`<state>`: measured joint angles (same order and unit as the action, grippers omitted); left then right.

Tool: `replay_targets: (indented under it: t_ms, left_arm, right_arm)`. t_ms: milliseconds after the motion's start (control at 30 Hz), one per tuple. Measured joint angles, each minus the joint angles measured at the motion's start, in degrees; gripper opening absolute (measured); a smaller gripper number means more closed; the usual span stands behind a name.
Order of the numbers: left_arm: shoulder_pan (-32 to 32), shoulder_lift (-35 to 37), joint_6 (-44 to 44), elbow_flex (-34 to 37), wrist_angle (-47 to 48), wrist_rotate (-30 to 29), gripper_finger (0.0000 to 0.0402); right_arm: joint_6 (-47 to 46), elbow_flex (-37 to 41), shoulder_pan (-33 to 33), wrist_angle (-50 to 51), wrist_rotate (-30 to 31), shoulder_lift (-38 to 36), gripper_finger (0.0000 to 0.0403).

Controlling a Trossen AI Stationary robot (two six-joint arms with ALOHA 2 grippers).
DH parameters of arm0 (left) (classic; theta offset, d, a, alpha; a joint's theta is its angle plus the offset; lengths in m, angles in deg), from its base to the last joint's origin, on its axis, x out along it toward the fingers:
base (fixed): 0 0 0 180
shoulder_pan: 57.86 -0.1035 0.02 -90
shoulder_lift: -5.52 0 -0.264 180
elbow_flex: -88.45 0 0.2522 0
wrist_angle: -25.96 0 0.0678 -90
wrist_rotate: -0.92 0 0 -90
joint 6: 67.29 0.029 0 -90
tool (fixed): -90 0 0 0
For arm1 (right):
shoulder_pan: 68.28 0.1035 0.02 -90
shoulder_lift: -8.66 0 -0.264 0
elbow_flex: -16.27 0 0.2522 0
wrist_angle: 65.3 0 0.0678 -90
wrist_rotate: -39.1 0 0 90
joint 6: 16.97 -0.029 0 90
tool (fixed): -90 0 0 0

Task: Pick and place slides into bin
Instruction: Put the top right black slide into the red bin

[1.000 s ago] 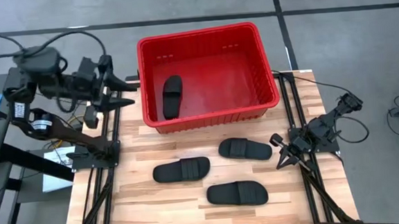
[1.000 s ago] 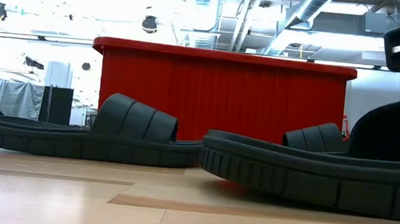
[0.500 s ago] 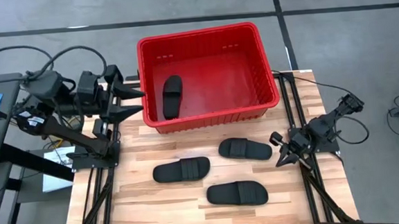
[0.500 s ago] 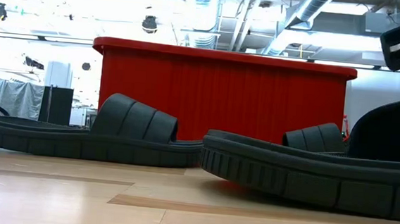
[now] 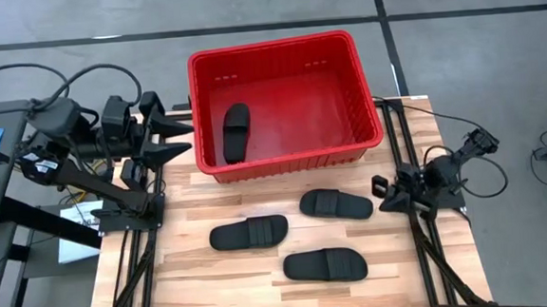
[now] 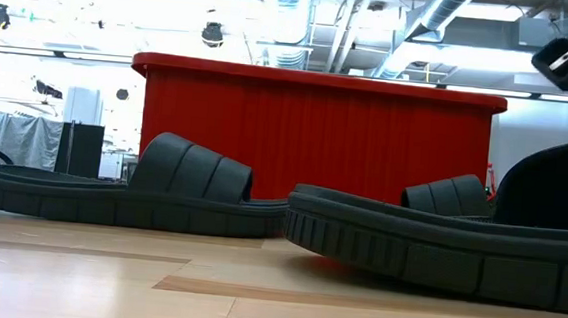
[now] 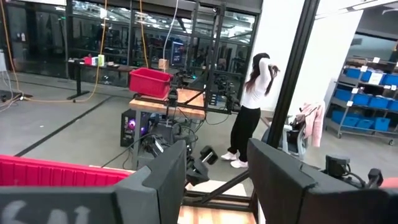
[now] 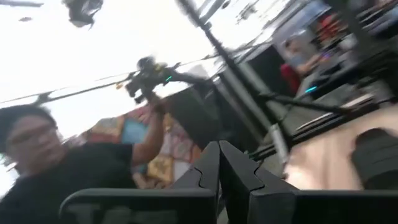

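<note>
One slide (image 5: 236,131) lies in the bin (image 5: 284,45) at the tabletop's (image 5: 195,277) back, three slides (image 5: 249,233) sit in front.

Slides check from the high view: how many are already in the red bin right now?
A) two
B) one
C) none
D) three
B: the high view shows a single black slide lying inside the red bin, toward its left side, while three slides lie on the wooden table in front of it.

Grey floor (image 5: 493,7), exposed ceiling ducts (image 6: 445,10)
</note>
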<state>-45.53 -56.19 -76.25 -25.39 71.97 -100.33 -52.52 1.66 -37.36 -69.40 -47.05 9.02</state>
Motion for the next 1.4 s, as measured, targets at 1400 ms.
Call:
replay_targets:
  t_ms: [1400]
  left_arm:
    - [-0.07, 3.98, 7.45, -0.04, -0.89, -4.28, 0.0161]
  right_arm:
    - [5.03, -40.99, -7.64, 81.33, 15.56, 20.7, 0.0]
